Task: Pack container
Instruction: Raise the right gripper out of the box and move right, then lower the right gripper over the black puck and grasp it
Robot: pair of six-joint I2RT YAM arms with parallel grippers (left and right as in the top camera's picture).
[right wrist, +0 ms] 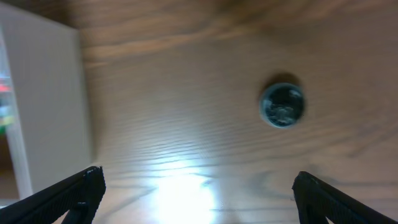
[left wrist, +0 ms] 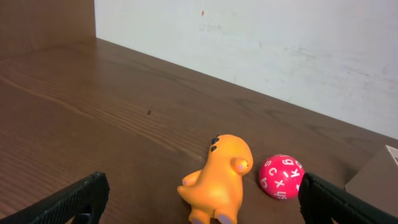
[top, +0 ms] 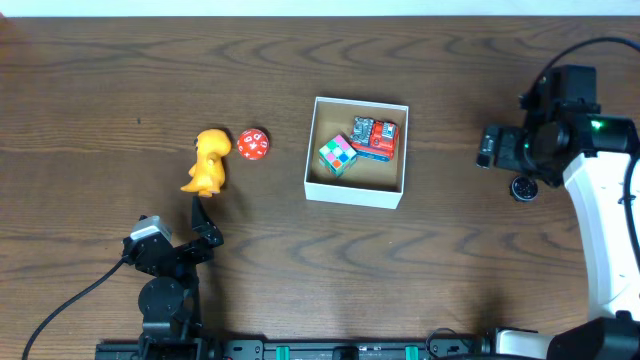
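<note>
overhead view of a dark wood table [top: 120,80]. the container [top: 354,193], a shallow square white box with a tan floor, sits just right of the frame's centre, open side up. inside it, a multicoloured puzzle cube [top: 337,155] lies at the left and a red and blue toy [top: 375,138] at the upper right, leaving the lower part of the floor bare. left of the box, well apart from it, an orange dinosaur figure [top: 208,162] lies beside a red ball with white letters [top: 253,145].

the left gripper [top: 206,224] sits at lower left, just below the dinosaur, its jaws wide apart and holding nothing. the right gripper [right wrist: 198,193] hovers over bare table at the right of the overhead frame, jaws also spread and empty, near a small dark round object [right wrist: 282,104].

the box looks light, with thin cardboard walls; it would probably slide at a nudge and dent if squeezed hard. if it must be moved, a gentle pinch over the top edge at the middle of one wall seems the safest hold. toys are best lowered in without pressing on the rim.
</note>
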